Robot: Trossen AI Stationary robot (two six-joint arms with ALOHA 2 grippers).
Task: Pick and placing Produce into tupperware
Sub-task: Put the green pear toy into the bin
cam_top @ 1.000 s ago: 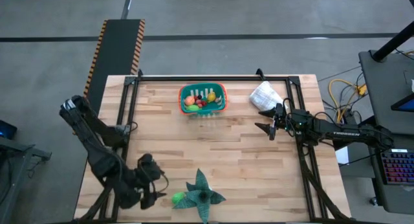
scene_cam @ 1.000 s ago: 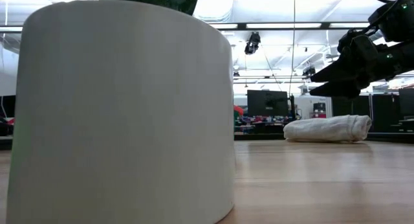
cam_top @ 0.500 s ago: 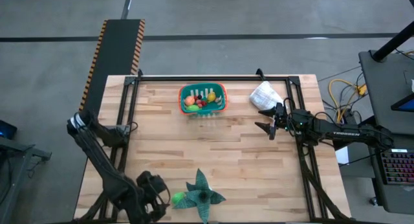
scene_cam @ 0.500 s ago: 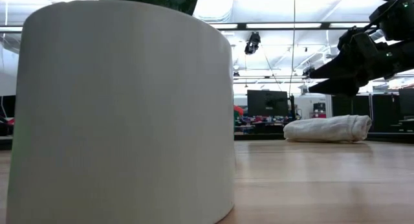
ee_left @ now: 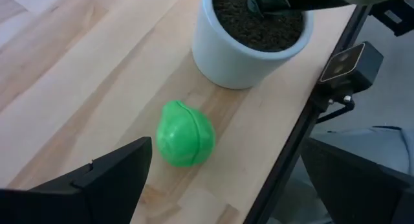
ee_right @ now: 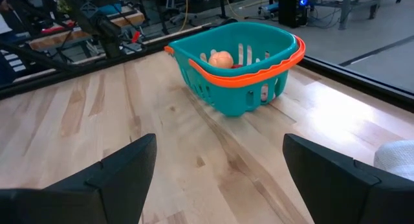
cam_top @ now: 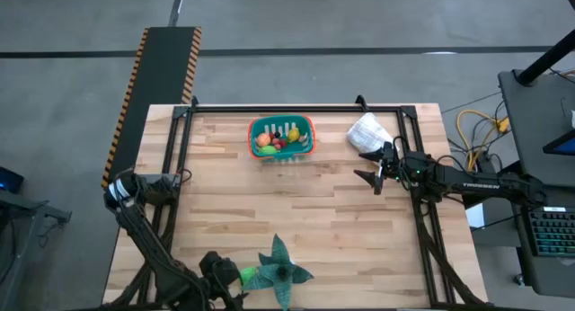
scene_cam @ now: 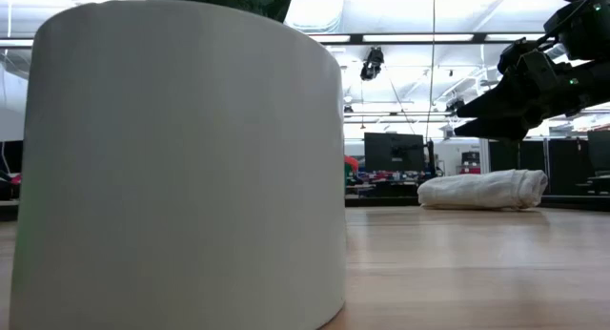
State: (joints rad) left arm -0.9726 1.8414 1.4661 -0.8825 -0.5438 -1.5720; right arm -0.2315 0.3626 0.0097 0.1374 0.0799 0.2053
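the green produce piece (ee_left: pixel 185 133), a small rounded toy with a slight point at one end, lies on the desk (cam_top: pixel 314 203) directly ahead of the left pincer (ee_left: pixel 220 179), inside the line of its two dark fingers, which stand wide apart and hold nothing. in the high view this same green piece (cam_top: pixel 247 275) is at the near edge of the desk, just beside the dark leafy plant (cam_top: pixel 280 271), and the left pincer (cam_top: pixel 225 273) is just beside it on the other side, so the left arm is much nearer than the right one. the piece is almost round and its little point looks about toward the white pot (ee_left: pixel 252 39), so i judge that the fingers can close on it from the sides without turning the wrist much. the pot is near the piece but apart from it, and the edge of the desk with its black frame is also close, so the room is narrow there and a push could roll the toy to the pot or off the edge. the tupperware (cam_top: pixel 282 137) stands at the far middle of the desk, well apart, with several coloured pieces already in it. the right pincer (cam_top: pixel 375 167) hangs above the desk near the white cloth (cam_top: pixel 368 131), its fingers apart and empty, facing the tub. the wood between is bare and smooth.
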